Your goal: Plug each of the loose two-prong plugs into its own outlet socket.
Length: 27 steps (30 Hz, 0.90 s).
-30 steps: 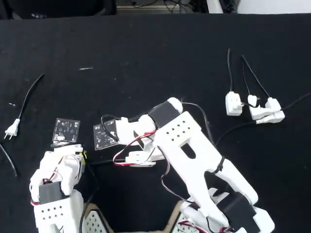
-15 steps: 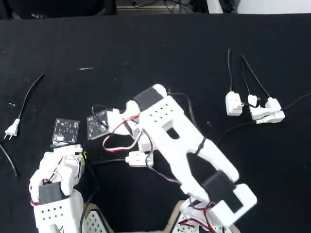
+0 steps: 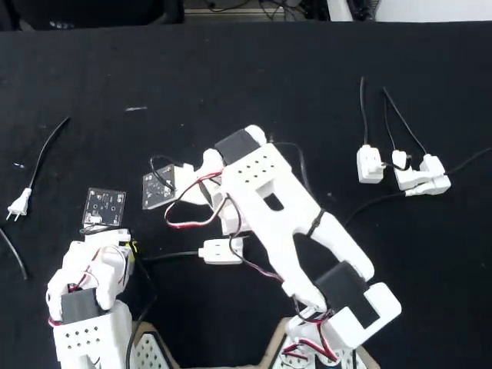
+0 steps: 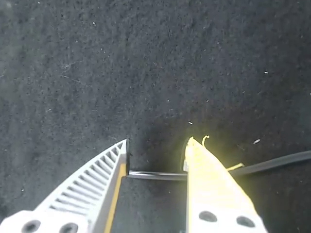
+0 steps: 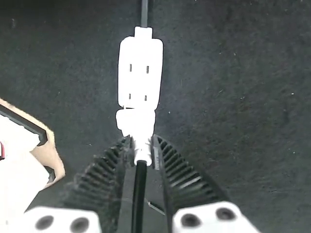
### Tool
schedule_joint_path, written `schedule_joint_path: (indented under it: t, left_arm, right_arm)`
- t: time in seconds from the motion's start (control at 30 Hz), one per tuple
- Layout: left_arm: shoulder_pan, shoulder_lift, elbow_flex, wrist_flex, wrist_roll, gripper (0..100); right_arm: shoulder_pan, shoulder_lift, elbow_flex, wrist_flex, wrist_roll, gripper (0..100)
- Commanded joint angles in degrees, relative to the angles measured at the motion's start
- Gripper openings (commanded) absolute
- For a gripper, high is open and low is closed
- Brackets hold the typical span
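Observation:
A white outlet strip (image 5: 140, 73) (image 3: 221, 250) lies on the black table, its black cord running toward my left arm. A white two-prong plug (image 5: 135, 122) sits against the strip's near end. My right gripper (image 5: 141, 144) is shut on the plug's neck, where its black cord comes out. The right arm (image 3: 269, 200) reaches over the strip from the near right. My left gripper (image 4: 156, 148) stands open low over the table, and the strip's thin black cord (image 4: 155, 174) crosses between its fingers. Another loose plug (image 3: 18, 204) lies at the far left.
Two more white outlets (image 3: 370, 164) (image 3: 422, 176) with black cords lie at the right. A further black cord (image 3: 11, 250) lies at the left edge. The left arm (image 3: 86, 296) sits at the near left.
The right arm's wrist swung left and away from the near edge, and its elbow moved left. The outlet strip has barely shifted. The left arm has kept still.

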Motion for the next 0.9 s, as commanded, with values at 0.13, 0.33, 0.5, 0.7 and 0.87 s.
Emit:
schedule_joint_path:
  t: [0.13,0.33,0.5,0.7,0.87]
  left_arm:
    - [-0.6,-0.5,0.2,0.2,-0.4,20]
    - [-0.6,-0.5,0.2,0.2,-0.4,20]
    - [-0.6,-0.5,0.2,0.2,-0.4,20]
    - [-0.6,-0.5,0.2,0.2,-0.4,20]
    - [-0.6,-0.5,0.2,0.2,-0.4,20]
  right_arm:
    - [0.8,-9.9,13.3,-12.0,-1.0,1.0]
    - [0.7,-12.4,14.8,-11.9,-2.0,1.0]
    - [0.5,-11.1,15.6,-12.3,-2.2,1.0]
    - [0.4,-10.2,15.3,-14.6,-5.2,1.0]
    - [-2.1,-10.3,15.5,-14.6,-5.4,1.0]
